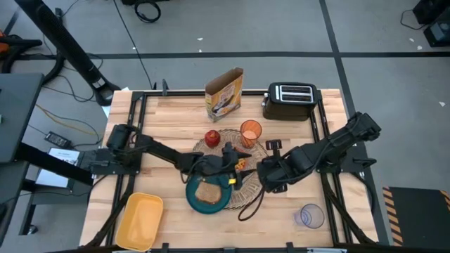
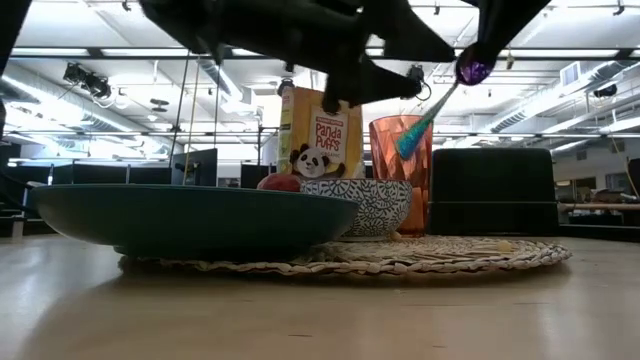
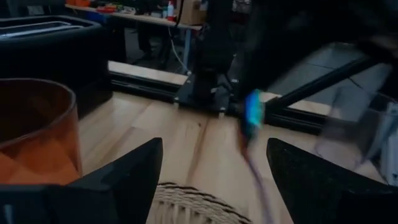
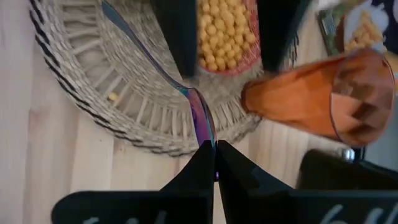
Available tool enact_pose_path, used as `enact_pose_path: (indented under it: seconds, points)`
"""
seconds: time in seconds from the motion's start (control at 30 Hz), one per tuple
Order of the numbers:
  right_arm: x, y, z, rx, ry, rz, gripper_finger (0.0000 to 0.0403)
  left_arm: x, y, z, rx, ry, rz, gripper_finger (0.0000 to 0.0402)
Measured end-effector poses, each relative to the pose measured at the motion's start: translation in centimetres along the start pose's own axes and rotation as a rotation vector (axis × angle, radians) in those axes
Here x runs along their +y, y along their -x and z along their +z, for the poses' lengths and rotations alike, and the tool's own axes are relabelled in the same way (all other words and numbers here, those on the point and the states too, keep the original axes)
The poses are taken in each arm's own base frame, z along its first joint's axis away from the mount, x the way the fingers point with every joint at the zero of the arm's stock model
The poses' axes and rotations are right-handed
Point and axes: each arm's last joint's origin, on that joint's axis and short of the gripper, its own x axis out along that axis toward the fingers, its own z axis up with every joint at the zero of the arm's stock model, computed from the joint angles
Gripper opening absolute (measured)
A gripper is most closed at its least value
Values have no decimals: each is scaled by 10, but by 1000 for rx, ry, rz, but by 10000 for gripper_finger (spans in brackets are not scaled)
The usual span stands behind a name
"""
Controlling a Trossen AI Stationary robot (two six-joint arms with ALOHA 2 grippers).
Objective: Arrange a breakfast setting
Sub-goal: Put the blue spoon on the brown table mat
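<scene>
The woven straw placemat (image 1: 228, 151) lies mid-table. On it stand the orange cup (image 1: 251, 131) and the small bowl (image 2: 355, 205), which holds cereal puffs (image 4: 227, 31). The red apple (image 1: 211, 137) lies at its far left rim. The teal plate (image 1: 207, 193), with a toast slice (image 1: 207, 191) on it, overlaps the mat's near edge. My left gripper (image 3: 214, 162) hovers open around the spoon, one finger to each side and clear of it. My right gripper (image 4: 214, 149) is shut on the purple-and-teal spoon (image 2: 435, 105), just right of the bowl. My right gripper pinches the spoon's purple bowl end (image 4: 205, 134) between its two fingertips. The fingers come from above, slanting down. The spoon hangs slanted below them with its teal handle end (image 2: 408, 140) lowest, clear of the mat, in front of the cup.
A Panda Puffs cereal box (image 1: 225, 93) and a black toaster (image 1: 290, 100) stand along the far edge. A yellow tub (image 1: 140, 218) sits at the near left and a clear cup (image 1: 309, 216) at the near right. A loose puff (image 4: 112, 96) lies on the mat.
</scene>
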Motion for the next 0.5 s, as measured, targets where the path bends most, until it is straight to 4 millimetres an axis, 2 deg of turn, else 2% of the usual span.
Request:
enact_pose_path:
  seconds: [0.27, 0.37, 0.5]
  points:
    - [-7, -6, 4, 1, -20, -26, 12, 4, -20, -1, 1, -19, -11, 278]
    - [-11, -8, 5, 1, -24, -39, 12, 3, -23, -1, 3, -21, -16, 251]
    - [-15, -10, 9, -19, -35, -38, 12, 2, -24, 1, 0, -19, -18, 195]
